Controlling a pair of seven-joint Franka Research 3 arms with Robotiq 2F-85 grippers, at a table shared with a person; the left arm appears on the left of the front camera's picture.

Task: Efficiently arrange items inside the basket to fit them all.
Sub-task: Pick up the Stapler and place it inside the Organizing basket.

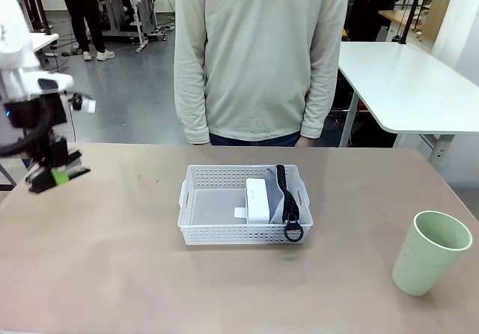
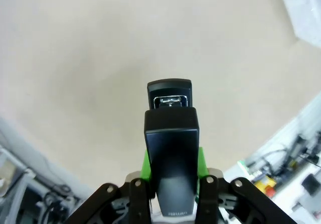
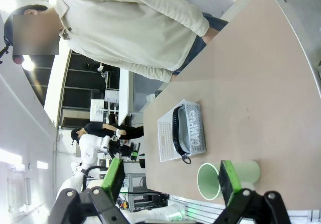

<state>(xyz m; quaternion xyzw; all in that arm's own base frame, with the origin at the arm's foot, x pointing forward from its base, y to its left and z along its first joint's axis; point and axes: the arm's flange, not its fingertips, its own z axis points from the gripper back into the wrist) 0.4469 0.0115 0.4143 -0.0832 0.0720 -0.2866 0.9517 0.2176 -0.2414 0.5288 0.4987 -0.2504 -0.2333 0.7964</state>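
— What's on the table (image 1: 112, 274)?

— A person (image 1: 258, 57) stands at its far side, arms down. In front of them, about mid-table, sits the basket (image 1: 224, 233), long side toward the robot.

— And inside it?

— The pouch (image 1: 277, 199) lies along the right end. Its black strap (image 1: 283, 188) runs over the top, and the ring on the strap hangs over the near wall. In the right wrist view the pouch's plain grey side shows. The block (image 1: 258, 199) lies just left of the pouch, right against it.

— The cup?

— The cup (image 1: 430, 253) stands upright on the table's near right part, well apart from the basket.

— The stapler?

— The stapler (image 2: 170, 148) is off the table. The left gripper (image 1: 56, 173) has it clamped between its green pads, up in the air over the table's left edge. The left wrist view shows the stapler's nose poking out past the fingertips, with table surface beneath.

— And the other one?

— The right gripper (image 3: 171, 179) has its fingers spread wide with nothing between them; it looks toward the cup and, beyond it, the basket.
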